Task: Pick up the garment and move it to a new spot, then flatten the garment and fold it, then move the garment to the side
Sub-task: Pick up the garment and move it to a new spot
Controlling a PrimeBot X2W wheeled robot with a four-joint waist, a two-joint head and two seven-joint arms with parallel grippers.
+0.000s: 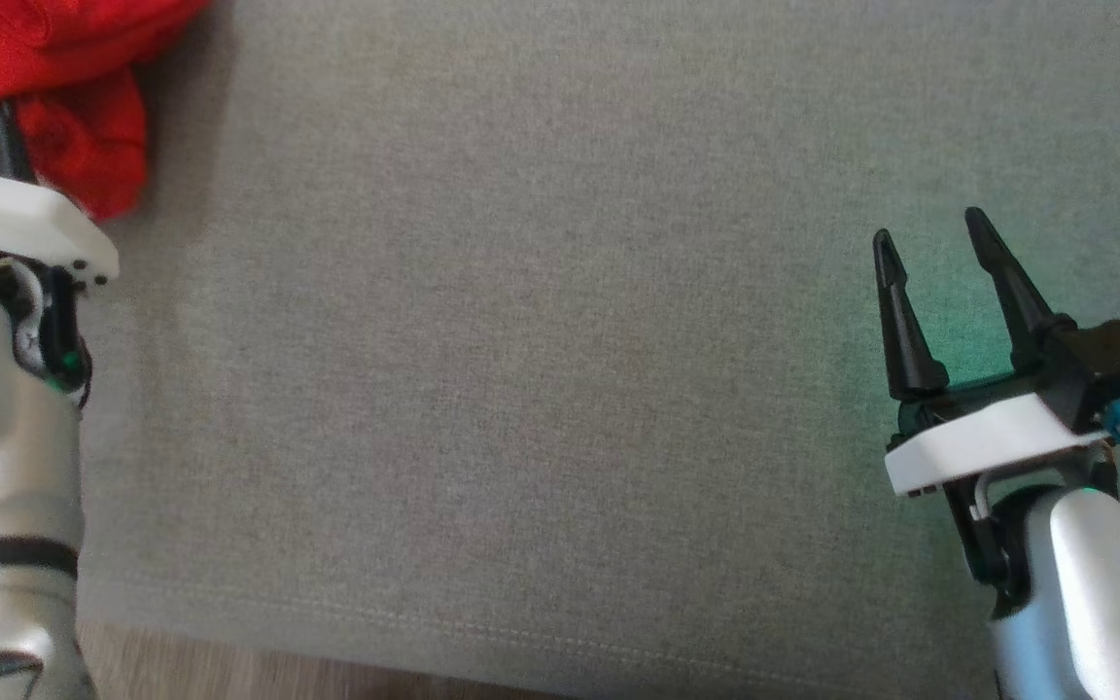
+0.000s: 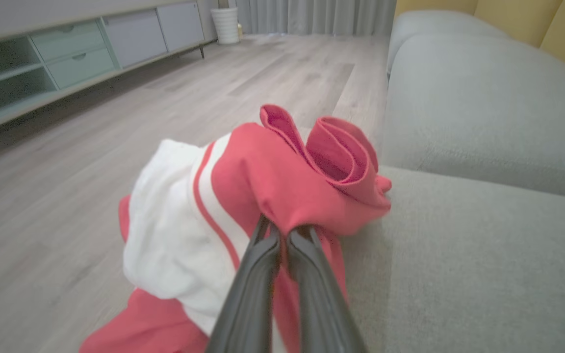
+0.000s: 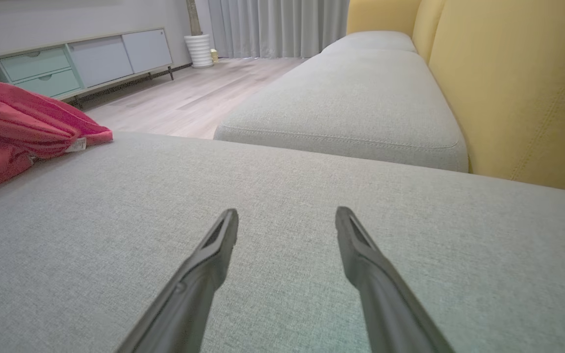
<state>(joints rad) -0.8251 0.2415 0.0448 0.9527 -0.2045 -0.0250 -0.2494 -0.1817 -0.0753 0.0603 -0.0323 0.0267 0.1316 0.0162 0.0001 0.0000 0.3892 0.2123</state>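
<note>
Two left fingers (image 2: 249, 294) pinch crumpled red garment (image 2: 263, 186); right fingers (image 3: 204, 267) splay above woven cushion (image 3: 282, 196)

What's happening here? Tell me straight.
The robot is starting on a crumpled red and white garment that lies bunched at the edge of a grey sofa cushion. Its left hand is shut on a fold of the red cloth. Its right hand is open and empty over the bare cushion, well apart from the garment. Nothing is flattened or folded yet.
</note>
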